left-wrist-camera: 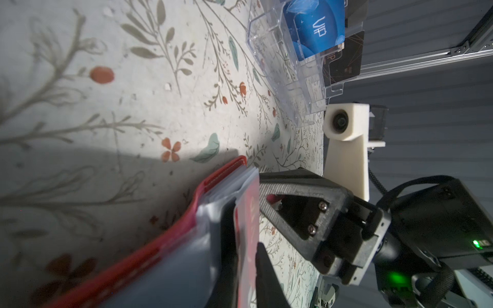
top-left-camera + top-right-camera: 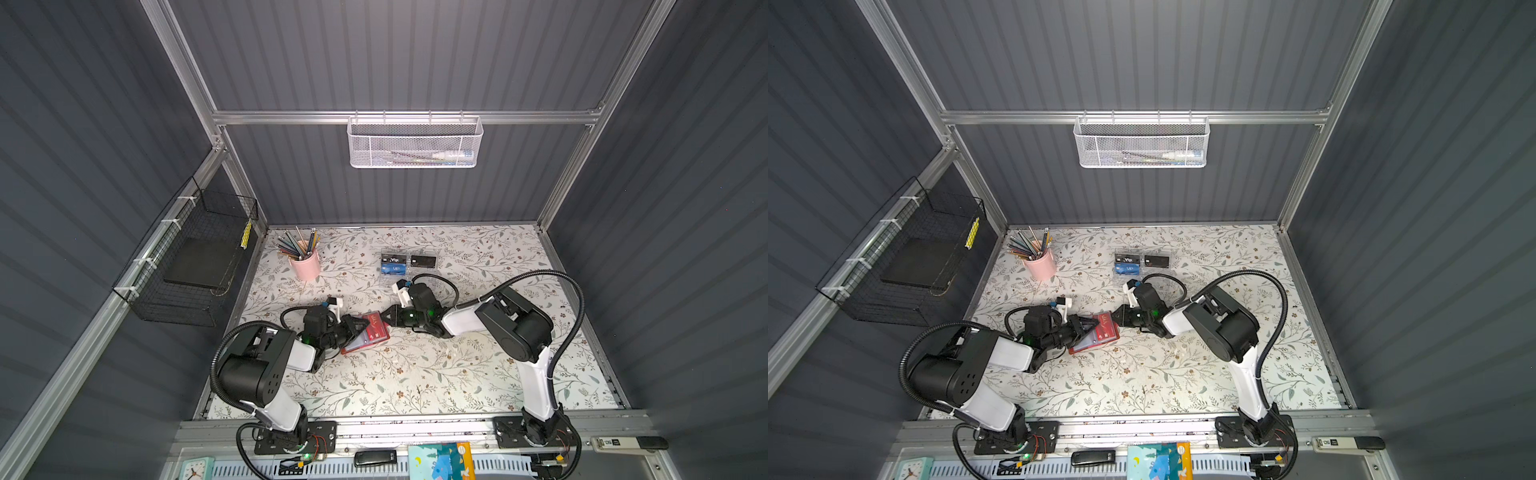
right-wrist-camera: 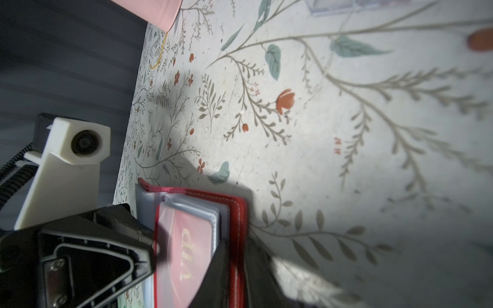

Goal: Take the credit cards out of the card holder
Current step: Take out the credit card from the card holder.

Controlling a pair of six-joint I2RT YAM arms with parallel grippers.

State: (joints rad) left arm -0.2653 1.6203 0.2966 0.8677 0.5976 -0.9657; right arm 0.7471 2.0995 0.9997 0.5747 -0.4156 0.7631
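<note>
Lying open on the table (image 2: 415,374) between both arms, the holder (image 3: 238,213) is light and floppy, its clear sleeves slick. Inside one sleeve the red card (image 3: 184,248) is thin, stiff and likely to slide freely once pinched at the edge by the sleeve mouth. Pinning the cover edge, the right gripper (image 2: 388,316) looks clamped on it. Around the card's sleeve the left gripper (image 2: 360,328) has its jaws narrow; whether they grip, I cannot tell. Other cards (image 2: 392,264) sit in the box (image 2: 424,275) behind

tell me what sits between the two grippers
The open card holder, with a red card in its top sleeve. Both top views show the left gripper and right gripper close together on it.
</note>
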